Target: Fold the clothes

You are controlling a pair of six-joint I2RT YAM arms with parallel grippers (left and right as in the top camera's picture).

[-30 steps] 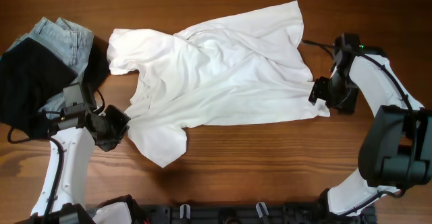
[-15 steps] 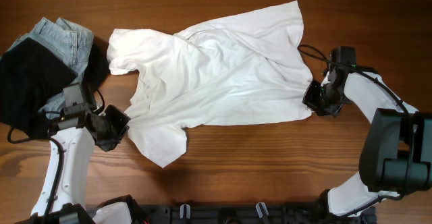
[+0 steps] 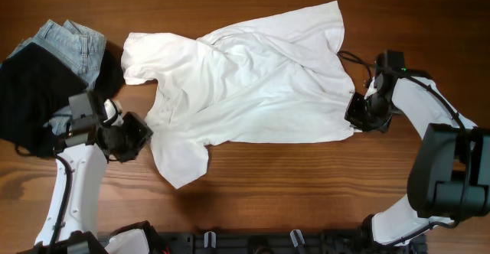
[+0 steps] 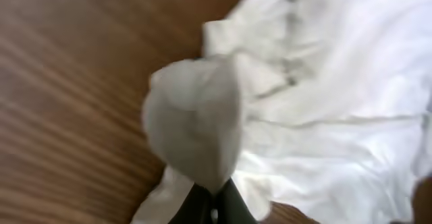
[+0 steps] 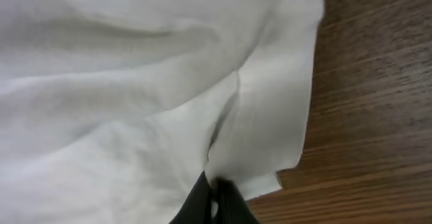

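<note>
My left tool [image 3: 140,137] pinches a bunched fold of the white T-shirt [image 3: 253,86]; my right tool [image 3: 357,115] is clamped on its far edge. The T-shirt lies rumpled on the counter [image 3: 306,185] between both tools.

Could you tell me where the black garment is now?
Overhead view: the black garment lies far left, overlapping the denim, beside the left gripper pinching the shirt.

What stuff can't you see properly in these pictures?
- Left wrist view: blurry; the white shirt bunches over the left gripper, hiding its tips.
- Right wrist view: cloth covers most of the counter.
- Overhead: the black garment covers much of the denim piece; the bottom edge cuts off both arms.
</note>
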